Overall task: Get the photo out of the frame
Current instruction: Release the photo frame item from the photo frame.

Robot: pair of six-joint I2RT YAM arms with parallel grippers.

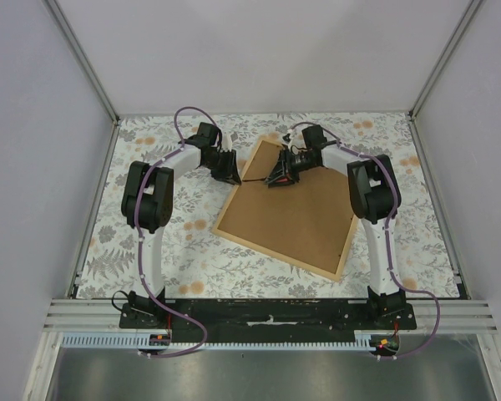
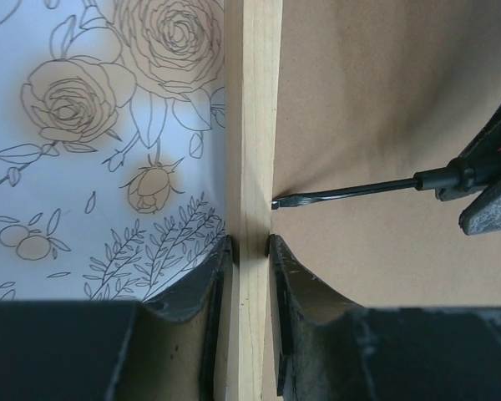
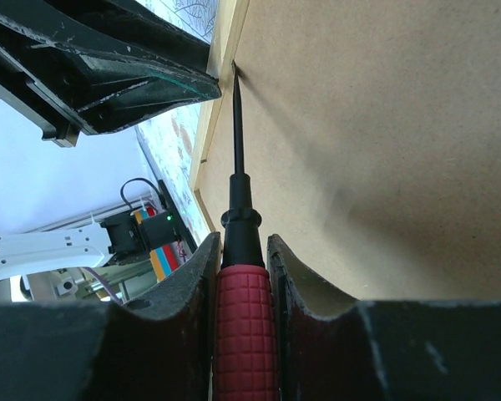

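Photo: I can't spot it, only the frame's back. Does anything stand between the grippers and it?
Yes: the brown backing board fills the frame, hiding the photo. The right gripper holds a screwdriver, tip at the board's edge.

The frame (image 1: 296, 221) lies back up on the table (image 1: 192, 251). The left gripper (image 1: 230, 171) at its left rim faces the right gripper's (image 1: 277, 177) thin tool (image 1: 255, 179).

Both of our arms (image 1: 148, 200) bow outward, then reach in toward the upper middle of the top view. Our left gripper (image 1: 228, 170) points right, jaws pinched on the frame (image 2: 252, 125) edge. Our right gripper (image 1: 280, 174) points left at it, jaws clamped on a screwdriver (image 3: 244, 326) handle. The two sit close together.
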